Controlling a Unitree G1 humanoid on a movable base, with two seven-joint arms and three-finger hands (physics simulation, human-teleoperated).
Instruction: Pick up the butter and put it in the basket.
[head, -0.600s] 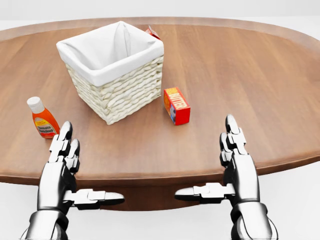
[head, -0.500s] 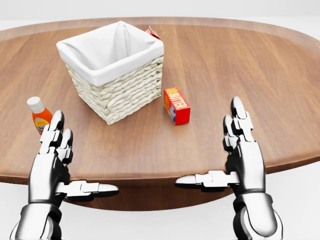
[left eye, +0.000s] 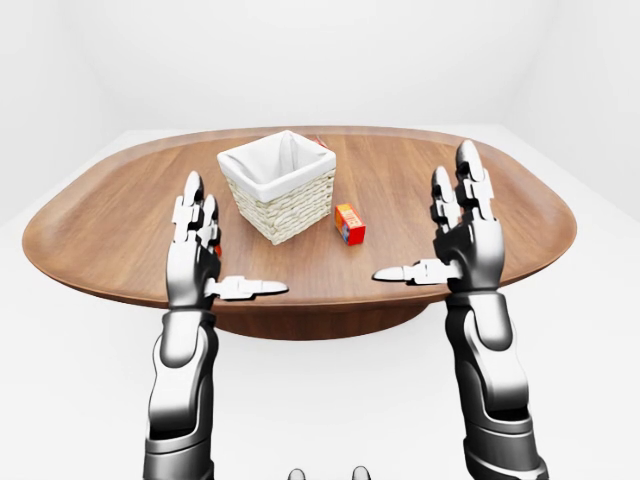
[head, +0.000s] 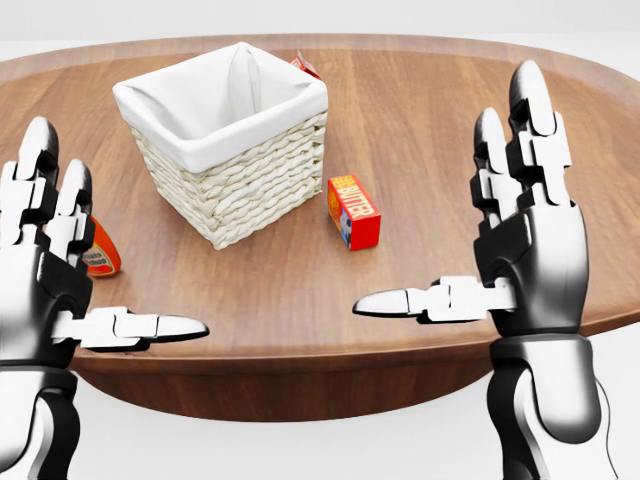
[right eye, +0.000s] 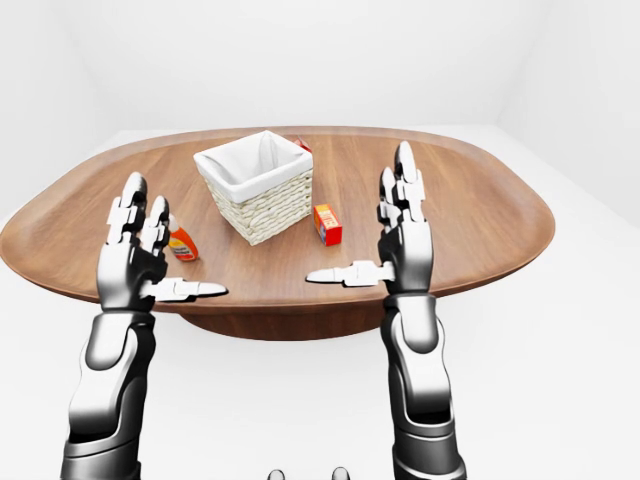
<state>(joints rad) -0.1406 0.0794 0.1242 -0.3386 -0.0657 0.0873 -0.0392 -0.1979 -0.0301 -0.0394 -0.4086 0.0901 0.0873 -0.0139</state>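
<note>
Change since the earlier head-view frames: both my hands have risen and sit larger and higher in view; my left hand now covers most of the bottle. Desk items unmoved.

Left-eye view. Item: oval brown wooden desk. Item: square woven cream basket with white cloth liner, upright, near the desk's middle. Item: my left hand, fingers spread wide, thumb out, holding nothing.

Head view. Item: small red-and-orange rectangular butter box, lying flat on the desk just right of the basket, apart from it. Long axis runs from upper left to lower right of this view. Item: my right hand, fingers splayed wide, empty, raised to the right of the box and well apart from it. Judgement: the right hand is the nearer; the box lies to its left and further up the view.

Right-eye view. Item: small orange plastic bottle with white cap, just beside my left hand. Item: a red corner of some object behind the basket; kind not discernible.
</note>
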